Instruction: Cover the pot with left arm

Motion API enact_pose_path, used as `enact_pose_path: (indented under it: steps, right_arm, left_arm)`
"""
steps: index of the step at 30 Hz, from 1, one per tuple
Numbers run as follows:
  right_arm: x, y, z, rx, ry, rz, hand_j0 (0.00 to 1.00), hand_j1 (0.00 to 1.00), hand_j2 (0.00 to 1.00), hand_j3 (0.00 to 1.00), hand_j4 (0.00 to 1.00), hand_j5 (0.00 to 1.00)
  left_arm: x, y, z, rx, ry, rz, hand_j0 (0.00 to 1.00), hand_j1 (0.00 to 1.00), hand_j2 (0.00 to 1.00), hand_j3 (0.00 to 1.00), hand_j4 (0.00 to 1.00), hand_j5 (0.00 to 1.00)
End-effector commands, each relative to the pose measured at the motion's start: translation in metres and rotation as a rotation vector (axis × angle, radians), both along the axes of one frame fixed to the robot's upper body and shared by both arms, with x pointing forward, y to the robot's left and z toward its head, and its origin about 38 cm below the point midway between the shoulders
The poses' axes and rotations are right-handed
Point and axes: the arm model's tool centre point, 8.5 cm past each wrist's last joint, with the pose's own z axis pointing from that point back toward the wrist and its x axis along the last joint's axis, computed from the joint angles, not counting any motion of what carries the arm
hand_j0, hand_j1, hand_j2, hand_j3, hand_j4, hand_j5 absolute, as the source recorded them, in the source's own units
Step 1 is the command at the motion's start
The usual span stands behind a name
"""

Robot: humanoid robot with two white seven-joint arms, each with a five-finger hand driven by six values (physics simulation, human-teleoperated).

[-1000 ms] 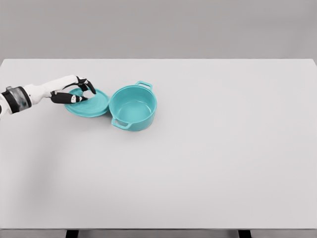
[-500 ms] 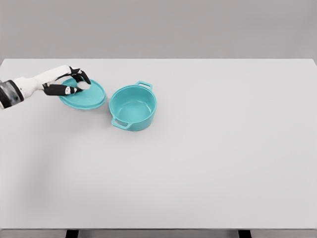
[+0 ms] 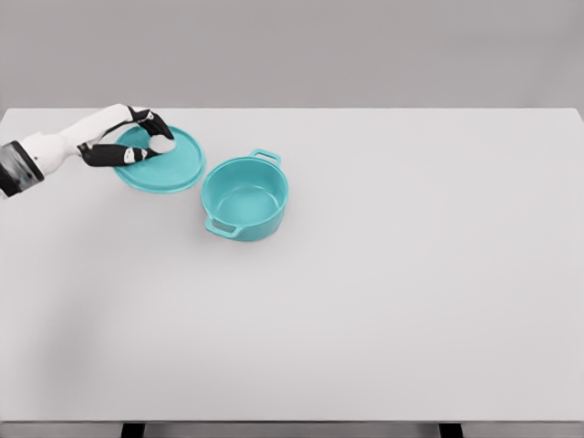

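Pot (image 3: pixel 245 197) sat open and uncovered on the surface (image 3: pixel 411 274), left of centre, nearer the far edge than the near one; its two handles ran far-right to near-left. I had the left robot hand (image 3: pixel 146 144) closed on the knob of the lid (image 3: pixel 162 161), fingers curled round it. Lid looked tilted, its top face turned toward the camera, prob. lifted clear, though I couldn't confirm that from one view. Lid was just beside the pot, toward the far-left corner. So, as I judged it, the pot lay right of the hand and a bit nearer me.
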Motion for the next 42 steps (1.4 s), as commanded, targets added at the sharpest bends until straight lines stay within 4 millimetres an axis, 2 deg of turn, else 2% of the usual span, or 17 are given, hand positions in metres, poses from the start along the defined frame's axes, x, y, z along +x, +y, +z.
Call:
enact_pose_path:
  steps: [1, 6, 7, 31, 42]
  right_arm:
    - [0.000, 0.000, 0.000, 0.000, 0.000, -0.001, 1.00, 1.00, 1.00, 1.00, 1.00, 1.00]
    - [0.000, 0.000, 0.000, 0.000, 0.000, 0.001, 1.00, 1.00, 1.00, 1.00, 1.00, 1.00]
    - [-0.001, 0.000, 0.000, 0.000, 0.001, 0.001, 1.00, 1.00, 1.00, 1.00, 1.00, 1.00]
    - [-0.001, 0.000, 0.000, 0.000, 0.001, -0.001, 1.00, 1.00, 1.00, 1.00, 1.00, 1.00]
    - [0.000, 0.000, 0.000, 0.000, 0.000, 0.001, 1.00, 1.00, 1.00, 1.00, 1.00, 1.00]
  left_arm:
    - [0.000, -0.002, 0.006, -0.019, -0.016, -0.003, 0.51, 0.51, 0.51, 0.51, 0.51, 0.51]
    - [0.001, -0.007, 0.005, -0.029, -0.015, -0.009, 0.50, 0.50, 0.50, 0.50, 0.50, 0.50]
    - [-0.001, -0.008, 0.000, -0.032, -0.006, -0.010, 0.50, 0.50, 0.50, 0.50, 0.50, 0.50]
    - [-0.004, -0.090, -0.037, -0.135, 0.022, -0.108, 0.49, 0.49, 0.49, 0.49, 0.49, 0.49]
    - [-0.005, -0.108, -0.043, -0.149, 0.024, -0.129, 0.48, 0.48, 0.48, 0.48, 0.48, 0.48]
